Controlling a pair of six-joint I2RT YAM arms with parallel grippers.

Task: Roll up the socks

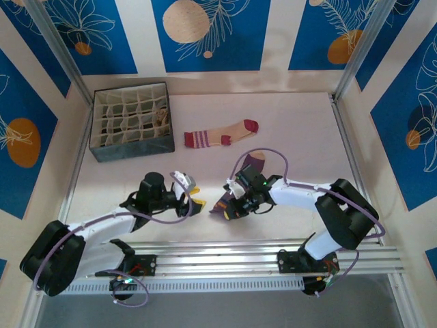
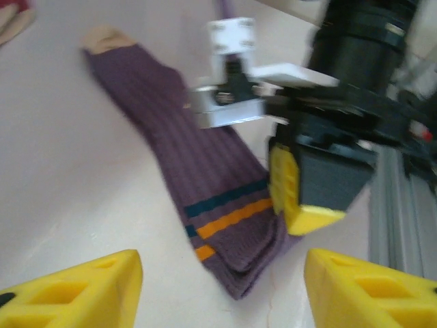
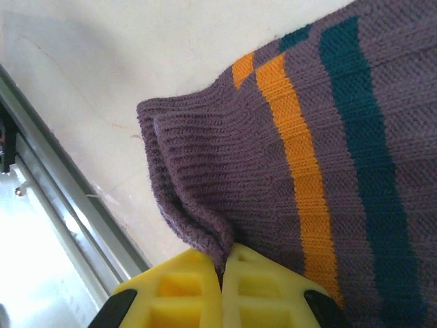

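Left wrist, purple striped sock, perhaps folded

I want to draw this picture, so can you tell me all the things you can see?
purple sock: one, purple with orange and teal stripes and a tan tip, flat on the table between the two arms
tan sock: one, tan with dark-red toe and striped cuff, flat on the table right of the box
box: one, grey with pale dividers, back left of the table
tan bundle: one, in a cell of the box, too small to tell what
table: one, whitish
left gripper: one, yellow, open, holding nothing
right gripper: one, yellow, shut on the purple sock's cuff edge
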